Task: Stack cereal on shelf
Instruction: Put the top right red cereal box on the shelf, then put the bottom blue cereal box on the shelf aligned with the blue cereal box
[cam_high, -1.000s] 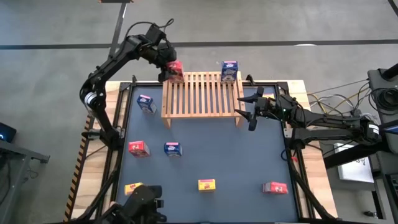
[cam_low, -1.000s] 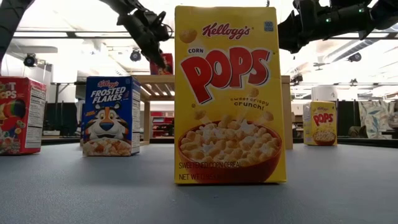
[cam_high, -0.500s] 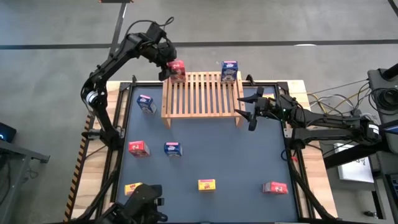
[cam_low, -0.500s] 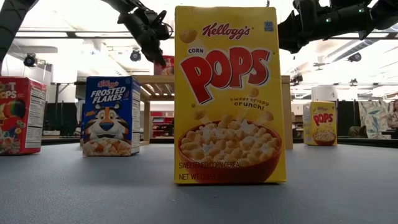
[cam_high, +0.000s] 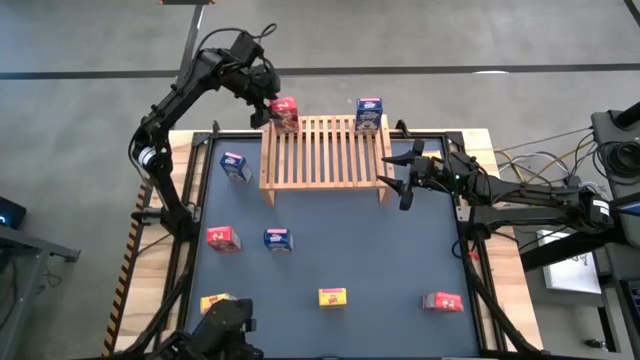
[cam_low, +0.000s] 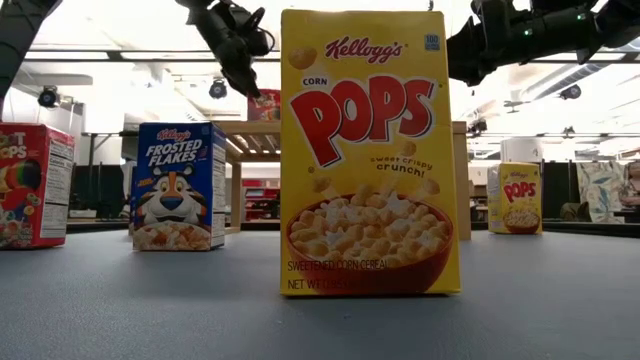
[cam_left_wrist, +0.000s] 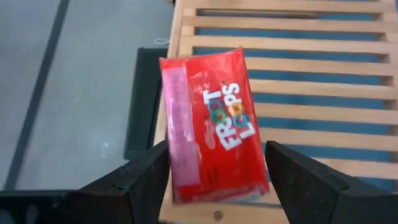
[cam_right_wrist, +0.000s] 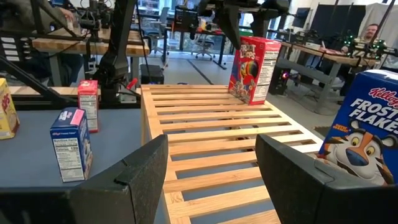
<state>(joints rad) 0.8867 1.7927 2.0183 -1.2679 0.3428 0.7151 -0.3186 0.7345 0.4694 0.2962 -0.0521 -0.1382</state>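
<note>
Lifted off the red box (cam_high: 285, 113) on the shelf (cam_high: 325, 152), left pincer (cam_high: 262, 108) gapes empty, right pincer (cam_high: 398, 178) open

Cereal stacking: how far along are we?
Done: two boxes stand on the shelf: a blue box at its far right corner and a red box at its far left corner. In hand: the left gripper has opened and is lifting off the red box. The right gripper waits open by the shelf's right end. Left: seven boxes visible on the table.
</note>
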